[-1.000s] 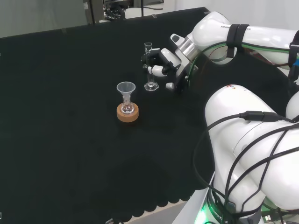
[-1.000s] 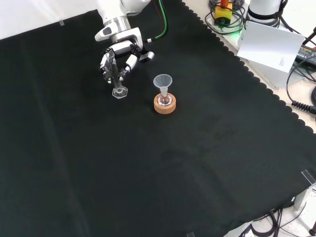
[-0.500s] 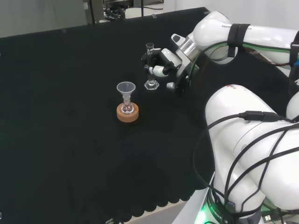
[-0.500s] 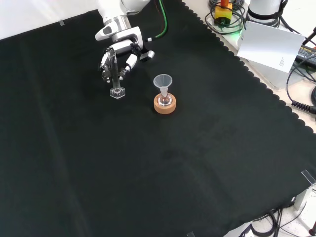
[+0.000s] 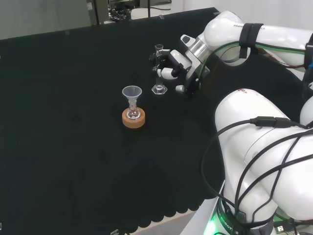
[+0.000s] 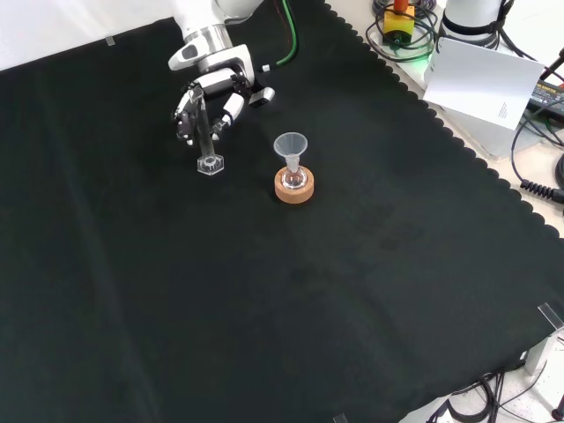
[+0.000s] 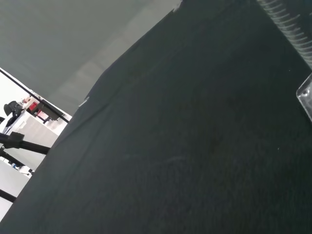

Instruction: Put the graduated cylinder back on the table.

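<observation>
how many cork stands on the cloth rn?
1. The cork ring sits on the black cloth near mid-bench, holding a small flask with a funnel in it. In the front view it is right of the graduated cylinder. Other clear ware could go unseen.

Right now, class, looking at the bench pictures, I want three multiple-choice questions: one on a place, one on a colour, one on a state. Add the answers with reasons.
1. In the front view, where does the graduated cylinder stand relative to the funnel?
A. To its left
B. To its right
C. Inside it

2. What colour is the ring stand under the funnel?
A. Red
B. Cork brown
C. Blue

3. How is the cylinder posed?
A. Lying flat
B. Upside down
C. Upright, base down

Answers:
1 A: the cylinder, with the robot hand at it, is left of the funnel.
2 B: the ring is tan cork.
3 C: its hexagonal base is at the bottom, by the cloth.
</observation>
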